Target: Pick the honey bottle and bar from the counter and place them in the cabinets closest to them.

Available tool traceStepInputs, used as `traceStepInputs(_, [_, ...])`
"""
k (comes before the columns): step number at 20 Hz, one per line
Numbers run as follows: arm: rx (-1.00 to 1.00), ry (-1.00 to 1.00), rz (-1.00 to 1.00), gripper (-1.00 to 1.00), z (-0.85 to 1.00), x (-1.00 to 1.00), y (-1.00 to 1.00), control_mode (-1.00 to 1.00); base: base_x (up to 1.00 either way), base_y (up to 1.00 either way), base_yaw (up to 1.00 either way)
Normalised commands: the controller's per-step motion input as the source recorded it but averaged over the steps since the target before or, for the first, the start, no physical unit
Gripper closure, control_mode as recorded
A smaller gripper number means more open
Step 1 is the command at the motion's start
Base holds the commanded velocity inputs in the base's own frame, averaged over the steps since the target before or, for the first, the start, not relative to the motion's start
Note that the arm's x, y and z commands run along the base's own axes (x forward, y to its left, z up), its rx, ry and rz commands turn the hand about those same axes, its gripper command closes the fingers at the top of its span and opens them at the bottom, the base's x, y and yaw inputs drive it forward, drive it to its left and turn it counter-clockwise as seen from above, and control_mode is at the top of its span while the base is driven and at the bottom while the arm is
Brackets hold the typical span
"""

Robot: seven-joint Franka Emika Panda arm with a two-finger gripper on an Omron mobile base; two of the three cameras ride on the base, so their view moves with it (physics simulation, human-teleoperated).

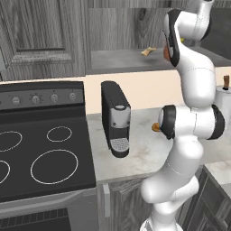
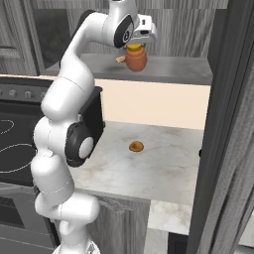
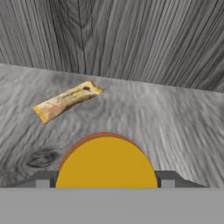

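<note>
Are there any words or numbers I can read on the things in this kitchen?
None can be read.
The bar wrapper: marks too blurred to read.
The honey bottle: no label shows.
The stove knobs: no readable marks.
The coffee machine: no text shows.

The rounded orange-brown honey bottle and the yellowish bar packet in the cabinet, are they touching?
Apart. The hand view shows bare grey shelf floor between the honey bottle and the bar lying beyond it.
</note>
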Motion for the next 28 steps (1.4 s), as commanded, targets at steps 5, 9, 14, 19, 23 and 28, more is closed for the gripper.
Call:
traceStepInputs(5, [0.0,0.01,0.0,1.0,0.0,0.53,0.0,-1.0,0.0,0.0,0.0])
traceStepInputs(9, [0.0,0.0,0.0,1.0,-0.06,0.53,0.0,-1.0,0.0,0.0,0.0])
traceStepInputs(14, [0.0,0.0,0.01,-1.0,-0.1,0.48,0.0,-1.0,0.0,0.0,0.0])
traceStepInputs(19, [0.0,0.04,0.0,-1.0,-0.02,0.15,0.0,-1.0,0.0,0.0,0.0])
traceStepInputs(23, [0.0,0.02,0.0,-1.0,0.06,0.03,0.0,-1.0,0.0,0.0,0.0])
traceStepInputs(28, [0.0,0.0,0.02,-1.0,0.01,-0.44,0.0,-1.0,0.0,0.0,0.0])
